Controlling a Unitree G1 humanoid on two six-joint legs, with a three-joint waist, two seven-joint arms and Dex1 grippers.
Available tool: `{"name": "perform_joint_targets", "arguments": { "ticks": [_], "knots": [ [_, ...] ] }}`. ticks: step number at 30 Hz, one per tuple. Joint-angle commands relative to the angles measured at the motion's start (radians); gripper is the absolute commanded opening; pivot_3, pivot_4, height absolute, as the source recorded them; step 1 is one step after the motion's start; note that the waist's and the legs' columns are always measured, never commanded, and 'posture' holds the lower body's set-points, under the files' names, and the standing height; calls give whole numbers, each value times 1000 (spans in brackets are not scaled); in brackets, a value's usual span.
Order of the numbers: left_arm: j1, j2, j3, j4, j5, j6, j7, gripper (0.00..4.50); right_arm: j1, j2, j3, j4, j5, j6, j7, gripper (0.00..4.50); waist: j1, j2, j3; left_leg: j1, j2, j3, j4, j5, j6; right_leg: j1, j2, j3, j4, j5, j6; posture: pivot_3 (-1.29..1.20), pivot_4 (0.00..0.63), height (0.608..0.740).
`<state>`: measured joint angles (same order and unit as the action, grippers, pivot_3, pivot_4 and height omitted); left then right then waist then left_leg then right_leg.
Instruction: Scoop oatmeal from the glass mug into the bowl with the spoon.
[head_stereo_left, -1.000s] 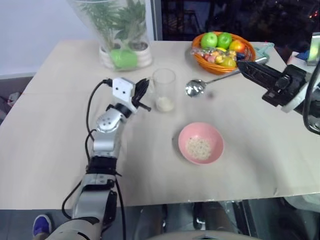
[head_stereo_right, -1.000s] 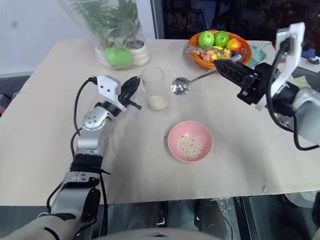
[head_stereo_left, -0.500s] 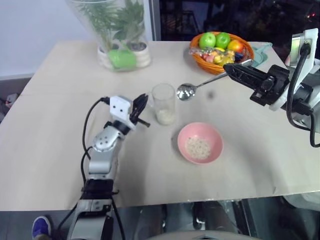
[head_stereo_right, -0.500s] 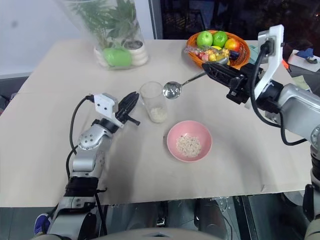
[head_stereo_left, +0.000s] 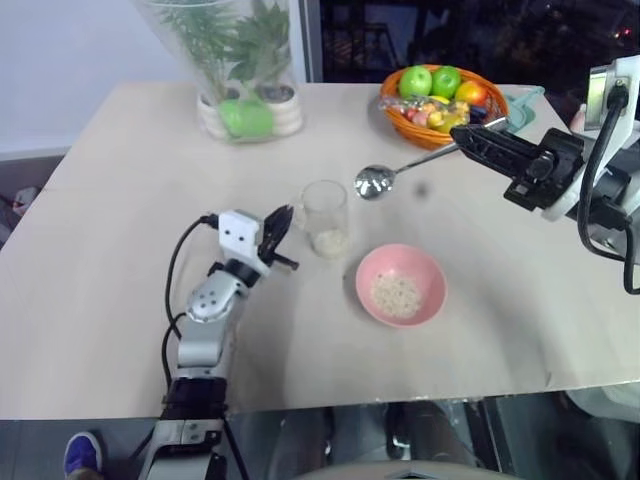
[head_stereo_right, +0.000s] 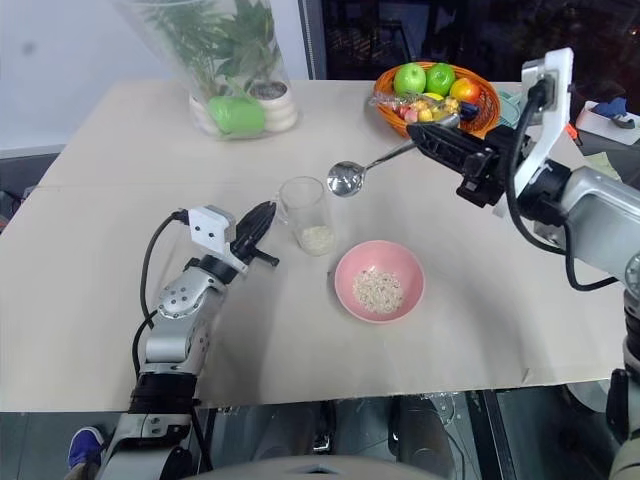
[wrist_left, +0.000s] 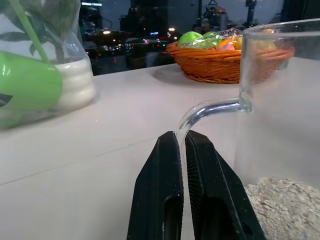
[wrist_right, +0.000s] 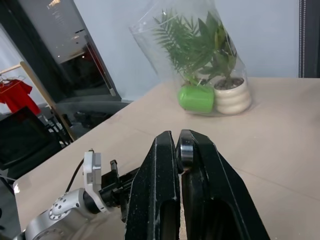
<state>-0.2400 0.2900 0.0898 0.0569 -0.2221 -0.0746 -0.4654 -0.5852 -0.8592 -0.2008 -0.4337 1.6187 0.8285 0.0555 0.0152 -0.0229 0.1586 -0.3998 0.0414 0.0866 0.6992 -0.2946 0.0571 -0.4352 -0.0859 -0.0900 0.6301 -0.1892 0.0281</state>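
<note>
Near the middle of the desk (head_stereo_left: 120, 180), the left gripper (wrist_left: 183, 140) pinches the glass mug (head_stereo_left: 325, 217) handle and the right gripper (head_stereo_right: 428, 136) clamps the spoon (head_stereo_left: 376, 182) above it; a tilted mug would likely spill oatmeal (head_stereo_left: 327, 241) short of the bowl (head_stereo_left: 401, 286).

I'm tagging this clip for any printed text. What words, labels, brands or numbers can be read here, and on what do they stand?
None can be read.
Glass mug: clear glass, no print.
Bowl: plain pink, no marking.
Spoon: bare metal, no stamp visible.
Wrapped sweets in the fruit basket: coloured wrappers, any print too small to read.
Plant vase: no label visible.
</note>
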Motion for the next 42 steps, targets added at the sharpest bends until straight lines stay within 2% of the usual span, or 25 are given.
{"name": "perform_joint_targets", "arguments": {
  "ticks": [1, 2, 3, 5, 7, 19, 23, 25, 32, 37, 42],
  "knots": [
    [12, 1, 23, -21, -42, 0, -20, 221, 9, -19, -53, -35, 20, 2, 13, 0, 0, 0, 0, 0, 0, 0, 0, 0, 0, 0, 0, 0, 0, 0, 0, 0, 150, 740],
    [13, 2, 23, -21, -47, 1, -24, 221, 14, -20, -56, -38, 22, 3, 14, 0, 0, 0, 0, 0, 0, 0, 0, 0, 0, 0, 0, 0, 0, 0, 0, 0, 150, 740],
    [13, 2, 24, -20, -48, 0, -25, 765, 18, -21, -59, -41, 24, 4, 15, 0, 0, 0, 0, 0, 0, 0, 0, 0, 0, 0, 0, 0, 0, 0, 0, 0, 150, 740],
    [7, 4, 25, -13, -46, -1, -23, 1449, 24, -23, -64, -45, 27, 6, 16, 0, -1, 0, 0, 0, 0, 0, 0, 0, 0, 0, 0, 0, 0, 0, 0, 0, 150, 740],
    [-3, 4, 25, -3, -39, 1, -18, 2315, 27, -24, -67, -47, 29, 7, 15, 0, -1, 0, 0, 1, 0, 0, 0, 0, 0, 0, 0, 0, 1, 0, 0, 0, 150, 740],
    [-100, 1, 1, 89, 18, 37, 12, 2315, 40, -30, -78, -59, 39, 5, 5, 0, 0, 0, 0, 0, 0, 0, 0, 0, 1, 0, 0, 0, 1, 0, 0, 0, 150, 740],
    [-130, -12, -9, 107, 15, 33, 3, 1099, 43, -31, -80, -58, 37, 5, 5, 0, 1, 0, 0, 0, 0, 0, 0, 0, 1, 0, 0, 0, 1, 0, 0, 0, 150, 740],
    [-141, -15, -11, 110, 15, 37, 6, 44, 45, -31, -80, -60, 37, 5, 5, 0, 0, 0, 0, 0, 0, 0, 1, 0, 1, 0, 0, 0, 1, 0, 0, 0, 150, 740],
    [-170, -24, -9, 97, 24, 36, 37, 44, 35, -29, -64, -72, 28, 5, -5, 0, 0, 0, 0, 0, 0, 0, 1, 0, 1, 0, 0, 0, 1, 0, 0, 0, 150, 740],
    [-230, -6, -26, 101, 94, -52, 58, 44, -67, -3, -7, -60, 21, 5, -30, 0, 0, 0, 0, 0, 0, 0, 1, 0, 1, 0, 0, 0, 1, 0, 0, 0, 150, 740],
    [-277, 16, -55, 118, 146, -157, 34, 44, -174, 20, 64, -20, -83, 27, -17, 0, 0, 0, 0, 0, -1, 0, 1, 0, 1, 0, 0, 0, 1, 0, 0, 0, 150, 740]
  ]
}}
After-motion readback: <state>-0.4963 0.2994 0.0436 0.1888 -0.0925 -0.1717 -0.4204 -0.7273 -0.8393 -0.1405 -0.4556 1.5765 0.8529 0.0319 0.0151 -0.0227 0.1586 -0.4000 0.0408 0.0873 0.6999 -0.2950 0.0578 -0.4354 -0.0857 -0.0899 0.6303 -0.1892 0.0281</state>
